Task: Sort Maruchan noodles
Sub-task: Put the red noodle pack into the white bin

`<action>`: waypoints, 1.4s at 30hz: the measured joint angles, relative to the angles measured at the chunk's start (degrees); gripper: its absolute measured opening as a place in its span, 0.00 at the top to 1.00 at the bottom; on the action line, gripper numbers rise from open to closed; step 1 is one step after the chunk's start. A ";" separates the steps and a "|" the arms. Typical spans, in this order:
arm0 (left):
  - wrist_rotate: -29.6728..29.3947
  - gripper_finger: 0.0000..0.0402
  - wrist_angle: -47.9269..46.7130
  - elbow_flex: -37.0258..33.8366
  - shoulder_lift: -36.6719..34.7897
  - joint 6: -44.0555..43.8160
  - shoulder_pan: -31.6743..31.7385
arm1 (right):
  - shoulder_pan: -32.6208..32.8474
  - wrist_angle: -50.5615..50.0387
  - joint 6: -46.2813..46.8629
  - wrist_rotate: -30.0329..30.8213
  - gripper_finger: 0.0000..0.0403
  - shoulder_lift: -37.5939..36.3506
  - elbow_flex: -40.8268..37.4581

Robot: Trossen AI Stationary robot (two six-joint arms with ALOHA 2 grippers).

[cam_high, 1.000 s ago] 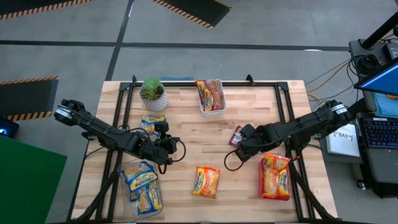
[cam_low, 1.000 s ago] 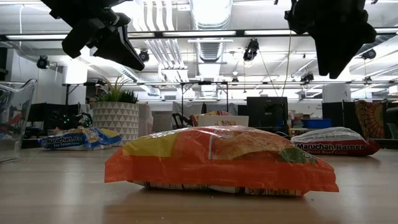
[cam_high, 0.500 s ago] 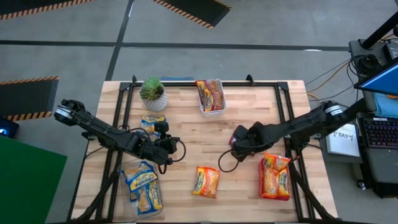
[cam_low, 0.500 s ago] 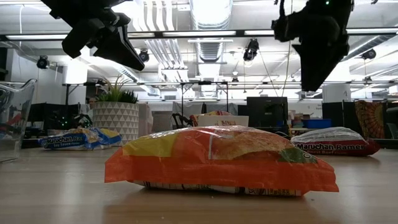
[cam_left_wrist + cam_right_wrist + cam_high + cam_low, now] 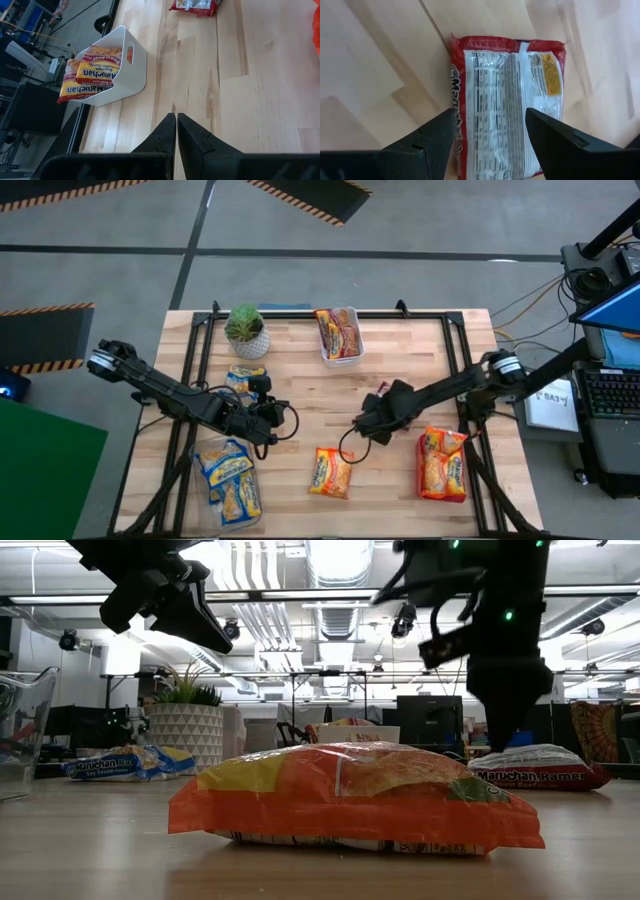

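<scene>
My right gripper point(image 5: 490, 145) is open above a red Maruchan packet point(image 5: 507, 100) that lies flat with its printed back up. Its fingers are above the packet, apart from it. In the high view the right arm covers most of that packet point(image 5: 381, 391). My left gripper point(image 5: 176, 122) is shut and hovers over bare wood left of centre point(image 5: 265, 420), holding nothing. An orange packet point(image 5: 331, 472) lies flat near the front edge; in the low view it point(image 5: 350, 795) fills the foreground. A blue packet point(image 5: 240, 380) lies near the plant.
A white bin point(image 5: 338, 333) at the far edge holds packets. A clear bin point(image 5: 228, 480) at the near left holds blue ones. Orange packets point(image 5: 442, 463) lie stacked at the near right. A potted plant point(image 5: 246, 330) stands far left. Bare wood lies between the arms.
My right gripper has moved toward the table's left and come down over the red packet, its arm turning as it went. The left arm and all packets have stayed where they were.
</scene>
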 joint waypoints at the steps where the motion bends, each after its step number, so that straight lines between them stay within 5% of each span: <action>1: 0.00 1.00 0.00 0.00 0.00 -0.02 0.00 | -0.27 0.13 -0.77 0.00 0.42 0.55 0.00; 29: 0.01 1.00 0.55 0.00 0.00 0.00 0.01 | -2.88 16.30 -10.77 -0.91 0.45 1.79 -8.78; 33: 0.02 1.00 1.19 0.00 0.00 0.05 0.02 | -2.86 17.42 -10.94 -1.48 0.55 1.80 -9.21; 42: -0.04 1.00 6.30 0.00 0.00 3.72 0.02 | -3.12 19.36 -11.40 -1.40 0.95 0.34 -8.72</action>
